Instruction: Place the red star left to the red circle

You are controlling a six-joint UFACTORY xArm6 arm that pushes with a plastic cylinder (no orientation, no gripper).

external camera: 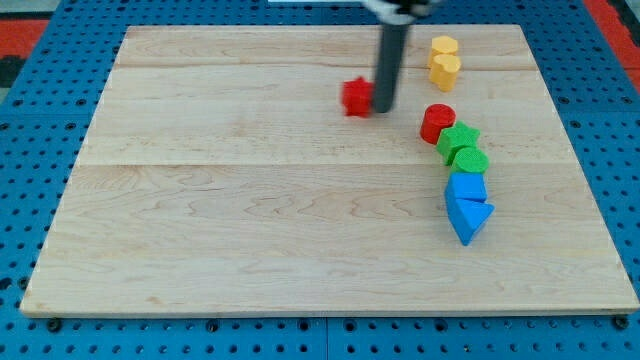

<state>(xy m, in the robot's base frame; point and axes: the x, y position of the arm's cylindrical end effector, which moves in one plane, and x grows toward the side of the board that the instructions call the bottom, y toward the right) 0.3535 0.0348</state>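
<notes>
The red star (356, 97) lies on the wooden board (230, 200) near the view's top centre. The red circle (437, 123) stands to its right and slightly lower. My tip (383, 107) rests on the board right against the red star's right side, between the star and the red circle. The rod rises dark and straight out of the view's top.
Two yellow blocks (445, 60) sit above the red circle. Below it run a green star (459, 139), a green circle (469, 159), a blue block (467, 187) and a blue triangle (470, 218). A blue pegboard surrounds the board.
</notes>
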